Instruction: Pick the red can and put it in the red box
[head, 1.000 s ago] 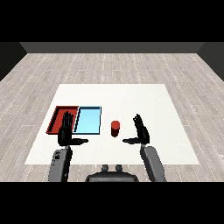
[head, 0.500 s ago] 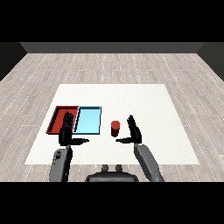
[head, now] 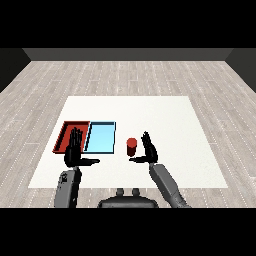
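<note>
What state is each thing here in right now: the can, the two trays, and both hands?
Red can: upright on the table, not held.
Red tray: nothing visible in it.
Blue tray: nothing visible in it.
Right hand: open, right beside the can.
Left hand: open, in front of the red tray.

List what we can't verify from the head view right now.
- Red tray: its near edge is hidden behind the left hand, so contents there are unknown.
- Right hand versus red can: one view only, so contact or a gap cannot be told.
- Can's label or top detail: too small.
- Light blue tray: its depth cannot be read from above.
</note>
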Tool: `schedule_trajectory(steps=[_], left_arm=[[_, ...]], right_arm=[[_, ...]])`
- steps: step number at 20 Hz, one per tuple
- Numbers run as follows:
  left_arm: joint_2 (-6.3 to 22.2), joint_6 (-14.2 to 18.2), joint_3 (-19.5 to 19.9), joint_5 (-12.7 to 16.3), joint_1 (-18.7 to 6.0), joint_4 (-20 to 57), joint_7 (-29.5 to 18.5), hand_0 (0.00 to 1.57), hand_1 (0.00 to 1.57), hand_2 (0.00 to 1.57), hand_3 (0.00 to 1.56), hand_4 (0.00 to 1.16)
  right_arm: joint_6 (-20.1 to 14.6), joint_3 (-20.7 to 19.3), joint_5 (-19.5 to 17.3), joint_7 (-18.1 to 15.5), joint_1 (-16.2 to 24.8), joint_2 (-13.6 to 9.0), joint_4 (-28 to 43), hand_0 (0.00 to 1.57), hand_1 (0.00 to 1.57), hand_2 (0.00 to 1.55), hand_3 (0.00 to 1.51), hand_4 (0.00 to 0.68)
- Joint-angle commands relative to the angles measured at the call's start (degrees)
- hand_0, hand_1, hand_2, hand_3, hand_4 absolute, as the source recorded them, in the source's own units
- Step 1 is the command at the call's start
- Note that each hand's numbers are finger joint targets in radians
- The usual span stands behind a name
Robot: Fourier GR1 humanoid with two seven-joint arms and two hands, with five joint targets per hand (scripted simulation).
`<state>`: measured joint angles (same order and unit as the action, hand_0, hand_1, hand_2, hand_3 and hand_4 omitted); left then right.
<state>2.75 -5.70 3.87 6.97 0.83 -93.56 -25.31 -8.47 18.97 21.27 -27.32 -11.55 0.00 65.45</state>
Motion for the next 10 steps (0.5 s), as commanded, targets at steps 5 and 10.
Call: schedule_trajectory(steps=[5,10], left_arm=[[0.7,-2.2,1.9,1.1,-0.5,5.1,-5.3,0.00,0.00,0.00,0.00,0.00],[-1.2,-1.2,-1.7,-0.5,2.7,-0.4,-3.1,0.00,0.00,0.00,0.00,0.00]], right_arm=[[-0.9,3.3,6.0,-3.3,-6.8,0.0,-7.6,0.00,0.00,0.00,0.00,0.000],[-3.8,3.9,6.9,0.4,-8.9,0.0,-7.0,0.00,0.00,0.00,0.00,0.000]])
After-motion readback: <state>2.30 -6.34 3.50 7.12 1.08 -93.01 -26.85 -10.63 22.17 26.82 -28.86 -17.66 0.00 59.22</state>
